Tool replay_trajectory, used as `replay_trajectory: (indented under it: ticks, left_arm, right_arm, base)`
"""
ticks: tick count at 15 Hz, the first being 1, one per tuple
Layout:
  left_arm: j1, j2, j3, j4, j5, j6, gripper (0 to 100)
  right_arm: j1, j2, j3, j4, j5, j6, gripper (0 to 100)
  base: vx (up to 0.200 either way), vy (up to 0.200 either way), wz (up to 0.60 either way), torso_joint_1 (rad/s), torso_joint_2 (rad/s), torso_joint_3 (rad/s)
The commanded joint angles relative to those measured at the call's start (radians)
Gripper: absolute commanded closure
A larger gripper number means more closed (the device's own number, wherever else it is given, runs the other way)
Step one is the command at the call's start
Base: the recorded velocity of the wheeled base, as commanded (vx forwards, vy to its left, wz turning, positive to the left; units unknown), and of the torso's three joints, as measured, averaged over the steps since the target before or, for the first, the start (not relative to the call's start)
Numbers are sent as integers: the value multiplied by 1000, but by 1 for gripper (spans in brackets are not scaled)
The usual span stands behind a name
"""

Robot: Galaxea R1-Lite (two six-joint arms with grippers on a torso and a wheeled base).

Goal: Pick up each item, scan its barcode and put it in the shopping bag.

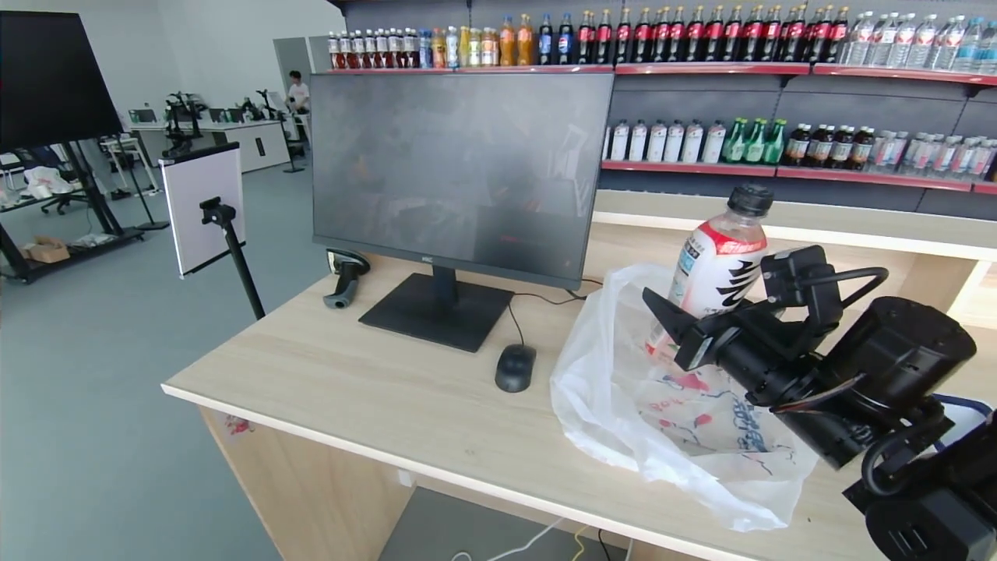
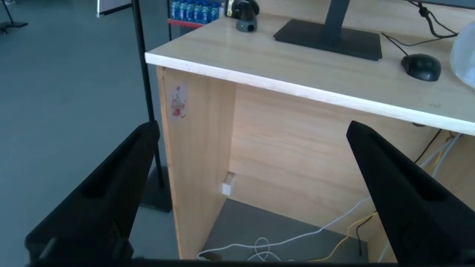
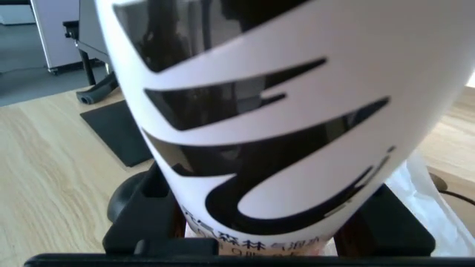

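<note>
In front of the pale wooden counter (image 1: 366, 389), at about the height of its top, the left gripper (image 2: 252, 189) is held level with its 2 fingers wide apart and nothing between them. On the counter, from left to right, lie a black handheld barcode scanner (image 1: 343, 279), a dark flat monitor on a square foot (image 1: 459, 171), a black computer mouse (image 1: 515, 368) and a thin translucent white plastic shopping bag (image 1: 670, 421), slumped and crumpled. At the bag's far rim the right gripper (image 1: 684, 331) is clamped on the lower middle of a clear plastic drink bottle with a black cap and a white, red and black label (image 1: 720, 261). The bottle leans slightly, its neck well above the bag.

The bottle is probably full, so I judge it fairly heavy. Its wall would likely give under a hard squeeze and the glossy sleeve could slip, so the labelled midsection suits a grasp better than the neck. The bag is limp and unlikely to hold its mouth open alone.

The bag's film veils the bottle's base, so I cannot tell whether it is inside the mouth or behind it. 1 finger of the right gripper is behind the bottle. No barcode can be made out.
</note>
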Motion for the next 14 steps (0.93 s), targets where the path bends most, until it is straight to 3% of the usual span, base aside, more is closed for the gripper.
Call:
replay_trajectory:
  ticks: [1, 14]
  left_arm:
    - [0, 1, 0, 0, 0, 0, 0]
    - [0, 1, 0, 0, 0, -2, 0]
  right_arm:
    - [4, 51, -8, -1, -1, 9, 100]
    - [-7, 246, -109, -1, -1, 25, 100]
  base:
    - [0, 0, 0, 0, 0, 0]
    - [0, 0, 0, 0, 0, 0]
